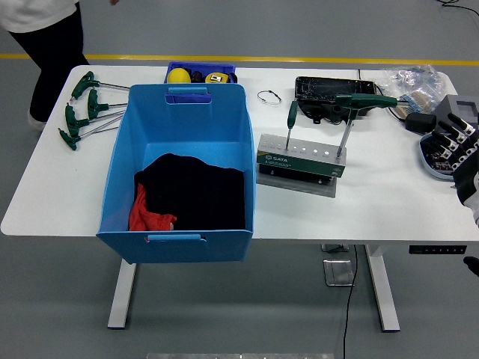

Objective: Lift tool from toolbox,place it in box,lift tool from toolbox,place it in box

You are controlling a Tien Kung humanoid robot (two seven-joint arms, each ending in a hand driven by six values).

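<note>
At the far left of the white table [389, 202] I see a cluster of green T-handle wrenches [84, 108] lying flat, well apart from the tool stand. Just right of them sits the big blue plastic box [179, 168], its floor partly covered by a black cloth [198, 191] with a red cloth [146, 213] tucked at its near left corner. Behind the box is a small blue tray [200, 72] with yellow items in it. A small wire ring [269, 96] lies on the bare tabletop between the tray and a black case [328, 90]. Near the middle, the green SATA tool stand [301, 161] holds two green-handled tools upright in its holes: a short one [291, 120] on the left and a T-handle wrench [358, 105] on the right. At the right edge my right hand [449, 142] hovers over the table, fingers loosely spread and holding nothing, apart from the stand. A person's legs [52, 52] show at the far left corner.
</note>
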